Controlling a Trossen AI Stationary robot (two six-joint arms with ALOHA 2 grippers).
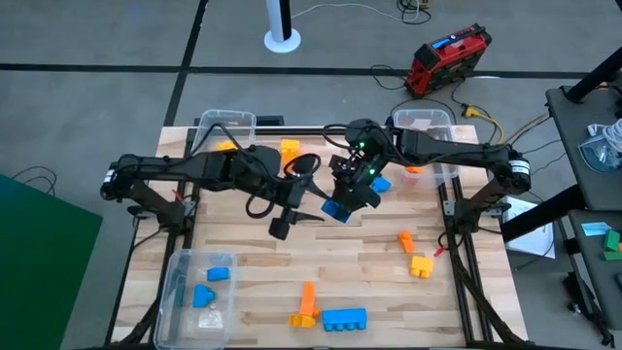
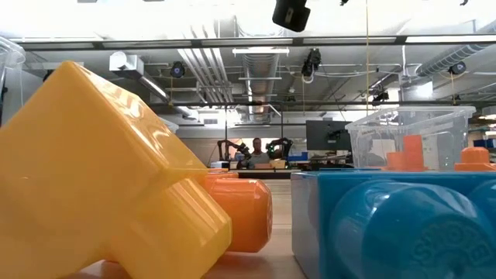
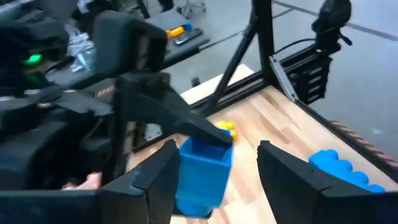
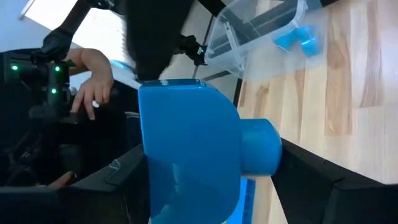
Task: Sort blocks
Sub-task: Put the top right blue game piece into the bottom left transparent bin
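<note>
Glossy blue block (image 4: 193, 155) with round stud, gripped by right fingers (image 1: 342, 206), left fingers (image 3: 214, 180) wide beside it

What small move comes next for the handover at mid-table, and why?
Probably ease the left gripper forward around the blue block, then close. The right gripper holds that block aloft, and the left wrist view shows it just ahead of the open left fingers, not yet between them.

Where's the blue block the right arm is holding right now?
In the high view the blue block sits mid-table, gripped by the right end effector, with the open left end effector right beside it.
</note>
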